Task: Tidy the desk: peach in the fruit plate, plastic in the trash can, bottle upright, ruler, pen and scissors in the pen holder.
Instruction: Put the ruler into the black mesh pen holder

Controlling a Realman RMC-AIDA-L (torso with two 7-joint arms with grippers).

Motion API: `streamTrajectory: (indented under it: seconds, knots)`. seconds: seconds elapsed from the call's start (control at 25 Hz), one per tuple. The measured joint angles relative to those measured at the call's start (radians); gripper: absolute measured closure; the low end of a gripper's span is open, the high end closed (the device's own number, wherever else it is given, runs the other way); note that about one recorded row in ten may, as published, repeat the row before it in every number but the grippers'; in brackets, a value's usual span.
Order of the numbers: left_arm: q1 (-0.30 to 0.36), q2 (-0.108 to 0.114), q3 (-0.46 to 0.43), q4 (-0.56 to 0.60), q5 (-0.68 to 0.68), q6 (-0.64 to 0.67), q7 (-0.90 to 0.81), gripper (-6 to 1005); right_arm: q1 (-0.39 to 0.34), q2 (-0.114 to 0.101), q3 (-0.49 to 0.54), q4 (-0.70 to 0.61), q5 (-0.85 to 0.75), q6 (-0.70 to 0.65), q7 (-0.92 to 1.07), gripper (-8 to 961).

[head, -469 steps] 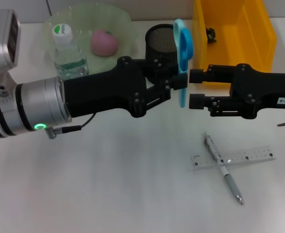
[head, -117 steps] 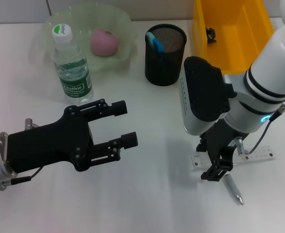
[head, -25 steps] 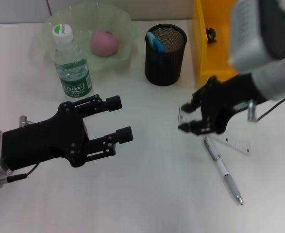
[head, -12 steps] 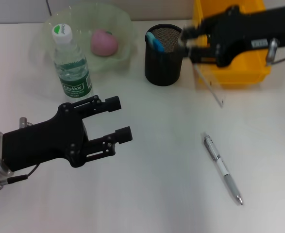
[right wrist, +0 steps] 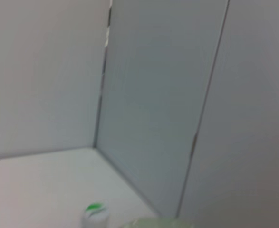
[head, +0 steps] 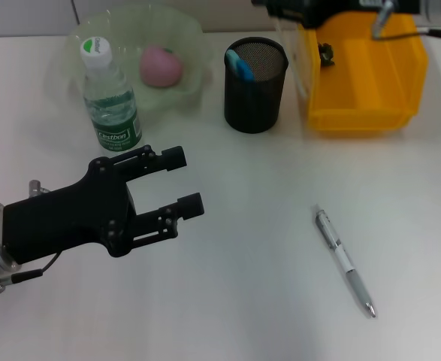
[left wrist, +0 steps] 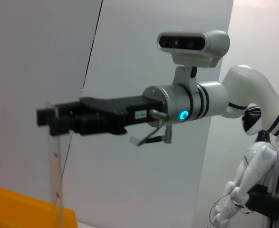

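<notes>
My right gripper (head: 280,9) is at the top edge of the head view, just behind the black mesh pen holder (head: 255,86). It is shut on the clear ruler. The left wrist view shows that gripper (left wrist: 46,121) high up, with the ruler (left wrist: 56,180) hanging straight down from it. Blue scissors (head: 240,66) stand in the holder. The pen (head: 343,262) lies on the table at the front right. The peach (head: 161,65) lies in the green plate (head: 122,30). The bottle (head: 110,101) stands upright. My left gripper (head: 188,180) is open and empty at the front left.
A yellow bin (head: 363,75) stands right of the holder, with a small dark piece (head: 325,53) inside at its back left. The right wrist view shows grey wall panels and the bottle's green cap (right wrist: 95,209).
My right gripper has carried the ruler up and back to the left, from the table at the front right to above and behind the holder. The left arm has let go of the scissors and moved to the left.
</notes>
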Motion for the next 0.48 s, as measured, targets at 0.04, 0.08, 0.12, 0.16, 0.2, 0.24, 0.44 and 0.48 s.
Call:
streamTrajectory:
  seconds: [0.04, 0.08, 0.12, 0.16, 0.2, 0.24, 0.44, 0.48]
  knots:
    - [0.000, 0.000, 0.000, 0.000, 0.000, 0.000, 0.000, 296, 0.000, 0.000, 0.000, 0.000, 0.000, 0.000, 0.000, 569]
    - [-0.001, 0.000, 0.000, 0.000, 0.000, -0.001, 0.000, 296, 0.000, 0.000, -0.018, 0.002, 0.001, 0.038, 0.000, 569]
    - [-0.001, -0.001, 0.000, -0.001, 0.000, -0.003, 0.000, 296, -0.001, 0.000, -0.036, 0.005, 0.001, 0.077, -0.001, 569]
    - [-0.001, -0.001, 0.000, -0.003, -0.001, -0.004, 0.000, 296, -0.003, 0.000, -0.055, 0.010, 0.001, 0.118, -0.001, 570]
    - [-0.002, -0.002, -0.002, -0.009, -0.001, -0.005, 0.000, 296, -0.005, 0.000, -0.090, 0.023, 0.002, 0.183, -0.001, 570]
    - [-0.002, -0.002, -0.002, -0.009, -0.001, -0.005, 0.000, 296, -0.005, 0.000, -0.090, 0.023, 0.002, 0.183, -0.001, 570]
    - [-0.004, -0.002, -0.013, -0.026, -0.002, -0.005, 0.000, 296, -0.002, 0.000, -0.160, 0.074, 0.002, 0.320, -0.009, 570]
    - [-0.004, -0.002, -0.015, -0.027, -0.002, -0.005, 0.000, 296, -0.001, 0.000, -0.177, 0.089, 0.002, 0.356, -0.010, 570]
